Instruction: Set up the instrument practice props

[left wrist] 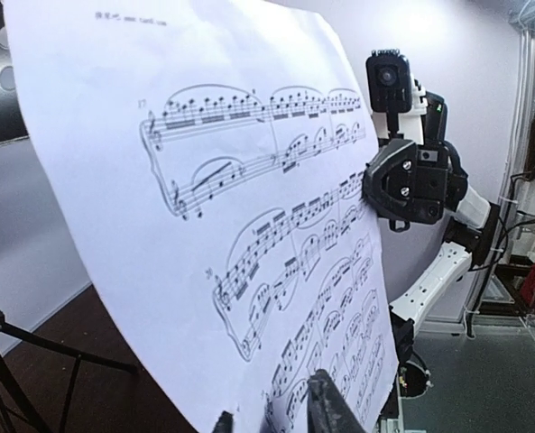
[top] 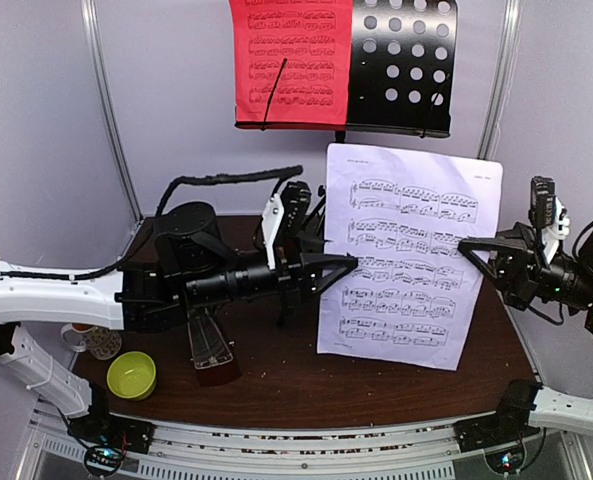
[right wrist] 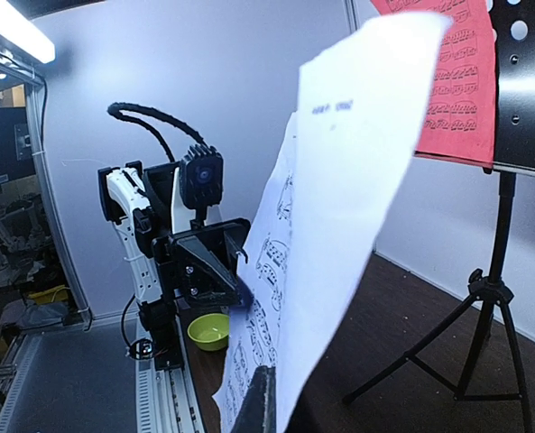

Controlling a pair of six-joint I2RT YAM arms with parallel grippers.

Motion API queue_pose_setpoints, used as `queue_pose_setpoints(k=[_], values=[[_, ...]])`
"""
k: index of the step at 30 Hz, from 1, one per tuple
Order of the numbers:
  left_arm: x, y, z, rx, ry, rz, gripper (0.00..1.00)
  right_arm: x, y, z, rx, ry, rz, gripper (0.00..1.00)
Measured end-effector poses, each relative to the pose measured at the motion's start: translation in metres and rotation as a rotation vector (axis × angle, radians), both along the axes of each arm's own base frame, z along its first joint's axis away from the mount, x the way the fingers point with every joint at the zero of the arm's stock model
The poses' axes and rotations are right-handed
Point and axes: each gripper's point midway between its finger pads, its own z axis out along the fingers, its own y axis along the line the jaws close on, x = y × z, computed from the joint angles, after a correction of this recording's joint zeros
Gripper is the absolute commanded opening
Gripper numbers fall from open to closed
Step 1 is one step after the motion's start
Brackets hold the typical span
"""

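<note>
The white sheet of music (top: pixel 408 255) hangs upright in the air over the table, held at its right edge. My left gripper (top: pixel 348 262) is closing on its left edge. My right gripper (top: pixel 468 246) is shut on its right edge. The sheet fills the left wrist view (left wrist: pixel 204 207), with my left gripper (left wrist: pixel 272 413) at the bottom. It is edge-on in the right wrist view (right wrist: pixel 339 207), above my right gripper (right wrist: pixel 269 397). The red sheet (top: pixel 291 62) rests on the left half of the black music stand (top: pixel 406 65). The dark metronome (top: pixel 209 345) stands under my left arm.
A yellow-green bowl (top: pixel 131 375) and a patterned mug (top: pixel 98 341) sit at the table's front left. The stand's tripod legs (right wrist: pixel 484 316) spread over the back of the brown table (top: pixel 376 385). White walls close in on both sides.
</note>
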Motion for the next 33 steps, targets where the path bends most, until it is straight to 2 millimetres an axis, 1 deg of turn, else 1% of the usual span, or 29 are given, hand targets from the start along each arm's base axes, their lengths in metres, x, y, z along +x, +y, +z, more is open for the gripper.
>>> queue_pose_setpoints(k=[4, 8, 10, 12, 13, 14, 16, 17, 20, 23, 28, 30, 32, 33], values=[[0.004, 0.001, 0.025, -0.041, -0.023, 0.027, 0.01, 0.008, -0.003, 0.014, 0.025, -0.011, -0.047, 0.0], [0.012, 0.002, 0.061, -0.085, -0.068, 0.077, 0.0, 0.019, -0.006, 0.033, 0.059, -0.029, -0.107, 0.01], [0.018, 0.003, 0.075, -0.093, -0.089, 0.112, 0.0, 0.027, -0.008, 0.042, 0.073, -0.034, -0.151, 0.06], [0.025, 0.003, 0.087, -0.089, -0.104, 0.151, 0.0, 0.036, -0.011, 0.051, 0.084, -0.034, -0.2, 0.17], [0.029, 0.004, 0.093, -0.09, -0.111, 0.17, 0.0, 0.04, -0.013, 0.054, 0.089, -0.032, -0.222, 0.2], [0.035, 0.005, 0.101, -0.098, -0.119, 0.188, 0.0, 0.045, -0.016, 0.058, 0.093, -0.034, -0.258, 0.24], [0.048, 0.01, 0.114, -0.11, -0.126, 0.224, 0.0, 0.055, -0.021, 0.065, 0.106, -0.029, -0.321, 0.37], [0.057, 0.014, 0.122, -0.121, -0.13, 0.247, 0.0, 0.06, -0.024, 0.069, 0.113, -0.026, -0.352, 0.39], [0.08, 0.023, 0.143, -0.142, -0.142, 0.296, 0.0, 0.078, -0.034, 0.089, 0.143, -0.04, -0.464, 0.4], [0.1, 0.029, 0.171, -0.169, -0.159, 0.331, 0.0, 0.095, -0.041, 0.114, 0.181, -0.058, -0.564, 0.45], [0.123, 0.034, 0.216, -0.214, -0.198, 0.378, 0.0, 0.124, -0.041, 0.158, 0.227, -0.087, -0.676, 0.48], [0.132, 0.035, 0.227, -0.226, -0.205, 0.398, 0.0, 0.137, -0.04, 0.167, 0.231, -0.083, -0.717, 0.5], [0.143, 0.036, 0.241, -0.243, -0.212, 0.421, 0.0, 0.15, -0.041, 0.168, 0.232, -0.065, -0.762, 0.51], [0.153, 0.04, 0.245, -0.248, -0.217, 0.444, 0.0, 0.156, -0.044, 0.167, 0.233, -0.055, -0.784, 0.51]])
